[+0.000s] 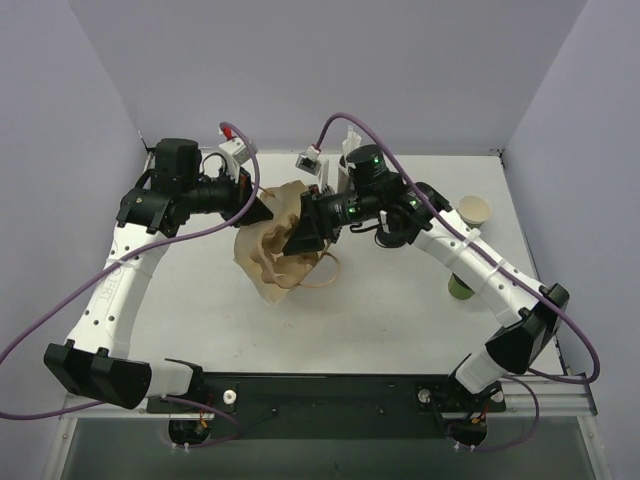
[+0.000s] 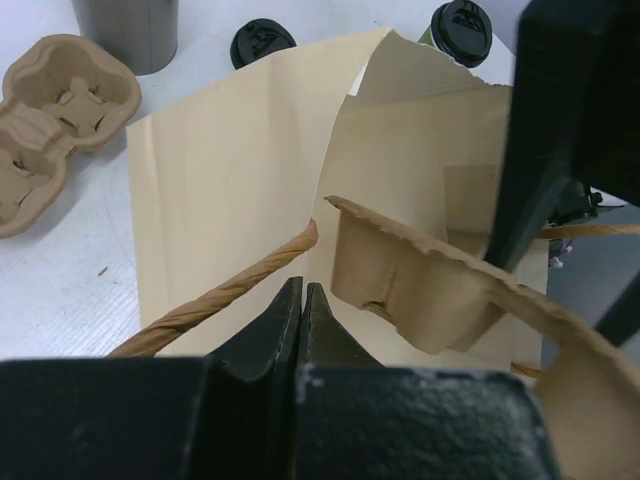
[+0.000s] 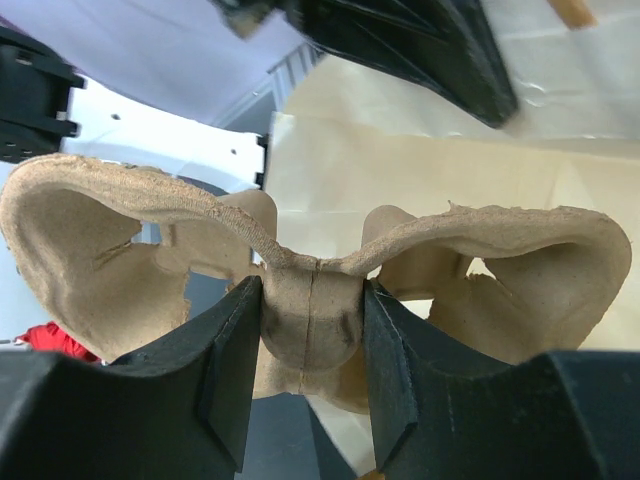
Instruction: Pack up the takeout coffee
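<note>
The takeout coffee (image 2: 462, 25), a green cup with a black lid, stands on the table beyond the brown paper bag (image 2: 230, 180). In the top view a green cup (image 1: 460, 288) peeks out beside my right forearm. My left gripper (image 2: 302, 288) is shut on the bag's rim next to its twisted handle (image 2: 220, 295), at the bag's upper left corner (image 1: 268, 207). My right gripper (image 3: 312, 300) is shut on the middle ridge of a pulp cup carrier (image 3: 310, 310) and holds it in the bag's mouth (image 1: 300, 240).
A second pulp carrier (image 2: 55, 120), a grey cup (image 2: 128, 30) and a loose black lid (image 2: 262, 42) sit on the white table past the bag. An open tan-rimmed cup (image 1: 474, 210) stands at the right. Purple walls close in the back and sides.
</note>
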Tool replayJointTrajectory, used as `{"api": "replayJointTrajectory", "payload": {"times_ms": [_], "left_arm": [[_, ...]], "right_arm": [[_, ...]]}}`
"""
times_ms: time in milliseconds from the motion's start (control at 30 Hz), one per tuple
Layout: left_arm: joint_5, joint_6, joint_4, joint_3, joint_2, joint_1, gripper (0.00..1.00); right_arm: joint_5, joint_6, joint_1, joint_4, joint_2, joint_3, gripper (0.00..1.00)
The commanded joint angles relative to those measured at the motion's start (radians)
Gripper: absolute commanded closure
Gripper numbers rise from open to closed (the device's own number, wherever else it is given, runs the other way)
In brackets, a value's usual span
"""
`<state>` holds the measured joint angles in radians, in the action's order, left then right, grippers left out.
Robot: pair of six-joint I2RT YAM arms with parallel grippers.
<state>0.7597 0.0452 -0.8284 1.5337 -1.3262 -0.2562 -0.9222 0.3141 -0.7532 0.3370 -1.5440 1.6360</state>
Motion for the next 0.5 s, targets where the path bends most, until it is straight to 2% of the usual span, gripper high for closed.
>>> {"api": "replayJointTrajectory", "payload": {"times_ms": [0, 67, 300, 467], "left_arm": [[0.047, -0.001, 0.003, 0.011, 0.022, -0.006, 1.00], [0.049, -0.011, -0.003, 0.011, 0.021, -0.009, 1.00], [0.061, -0.114, -0.003, -0.029, -0.002, -0.020, 1.00], [0.026, -0.198, 0.006, -0.047, -0.004, -0.063, 1.00]], "right_arm": [[0.084, -0.104, -0.006, 0.106, -0.022, 0.054, 0.81], [0.179, -0.167, -0.009, 0.194, -0.034, 0.083, 0.81], [0.509, -0.276, -0.080, 0.284, -0.050, 0.099, 0.82], [0.621, -0.306, -0.135, 0.309, -0.080, 0.104, 0.83]]}}
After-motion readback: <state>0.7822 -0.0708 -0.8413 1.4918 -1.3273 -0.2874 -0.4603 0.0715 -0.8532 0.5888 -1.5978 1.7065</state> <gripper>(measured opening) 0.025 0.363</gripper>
